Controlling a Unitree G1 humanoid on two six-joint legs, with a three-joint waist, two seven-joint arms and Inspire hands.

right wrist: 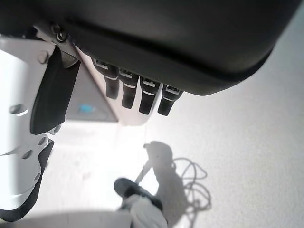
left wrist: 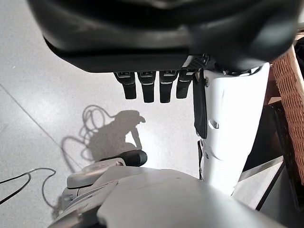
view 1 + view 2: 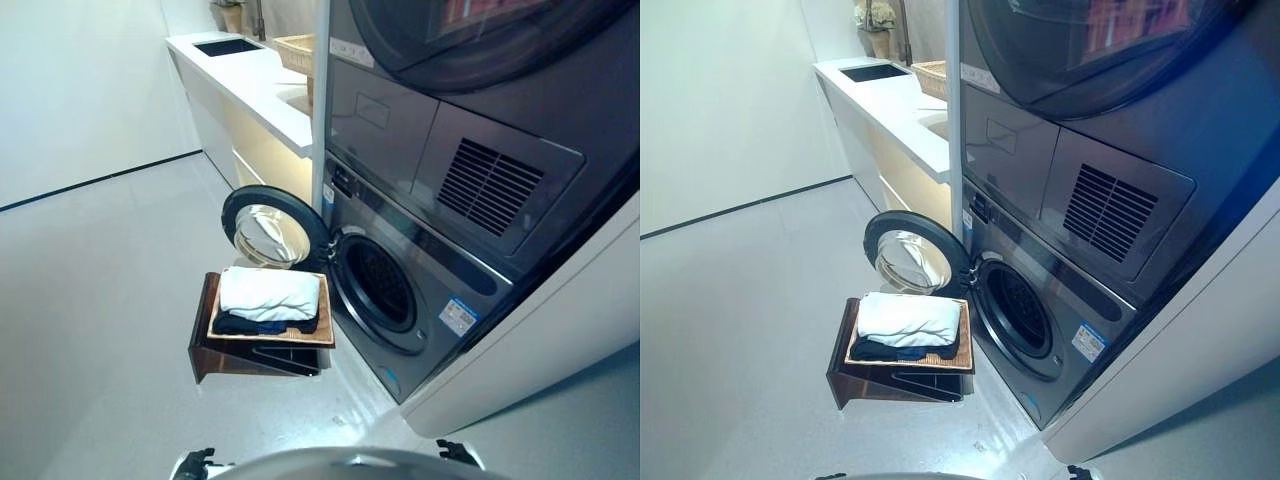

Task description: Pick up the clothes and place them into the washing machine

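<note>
A folded white garment (image 3: 268, 292) lies on top of a dark blue one (image 3: 262, 325) in a flat wicker tray (image 3: 322, 325) on a low dark wooden stand (image 3: 210, 350). Just right of it the grey washing machine (image 3: 430, 290) has its round door (image 3: 270, 228) swung open toward the stand, and the drum opening (image 3: 378, 282) shows dark. My left hand (image 2: 152, 85) hangs over the floor with straight fingers, holding nothing; the tray's wicker edge (image 2: 289, 95) shows beside it. My right hand (image 1: 137, 92) also hangs with straight, empty fingers. Both hands just appear at the bottom edge of the eye views.
A second grey appliance (image 3: 480, 120) is stacked above the washer. A white counter (image 3: 250, 80) with a dark inset and a wicker basket (image 3: 295, 50) runs along the back. White cabinet side (image 3: 560, 330) stands at the right. Grey floor (image 3: 100, 300) spreads to the left.
</note>
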